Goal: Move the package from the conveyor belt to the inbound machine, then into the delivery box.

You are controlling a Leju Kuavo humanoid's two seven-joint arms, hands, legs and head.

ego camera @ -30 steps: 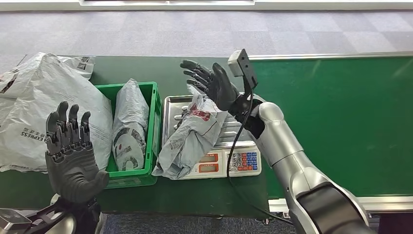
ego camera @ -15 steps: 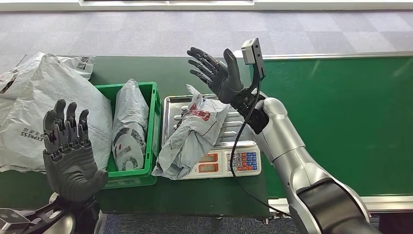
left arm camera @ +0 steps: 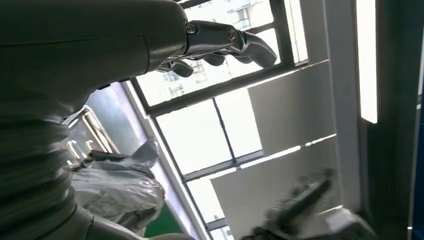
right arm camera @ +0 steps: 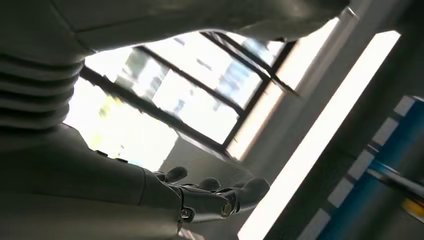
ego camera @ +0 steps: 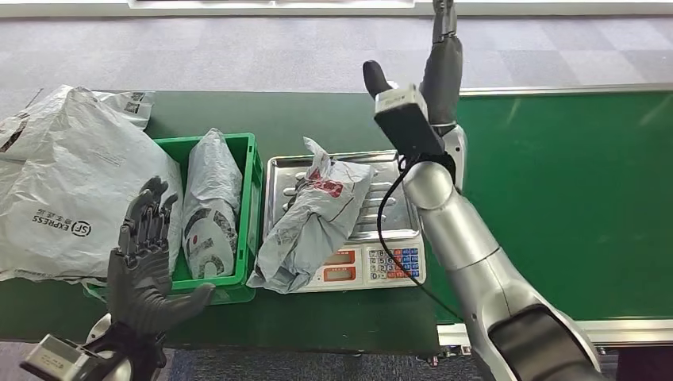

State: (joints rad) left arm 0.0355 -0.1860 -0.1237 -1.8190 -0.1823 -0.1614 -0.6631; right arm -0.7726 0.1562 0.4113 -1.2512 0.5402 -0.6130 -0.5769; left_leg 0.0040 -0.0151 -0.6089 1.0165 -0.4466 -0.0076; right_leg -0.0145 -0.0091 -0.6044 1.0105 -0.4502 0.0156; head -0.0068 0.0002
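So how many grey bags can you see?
3: one package on the scale, one in the green box, one big bag left of it. More may be hidden.

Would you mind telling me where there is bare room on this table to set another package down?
The green belt right of the scale is bare. A bare strip of table lies behind the crate and scale. It is crowded left: large bags, the filled crate, and a package covering the scale.
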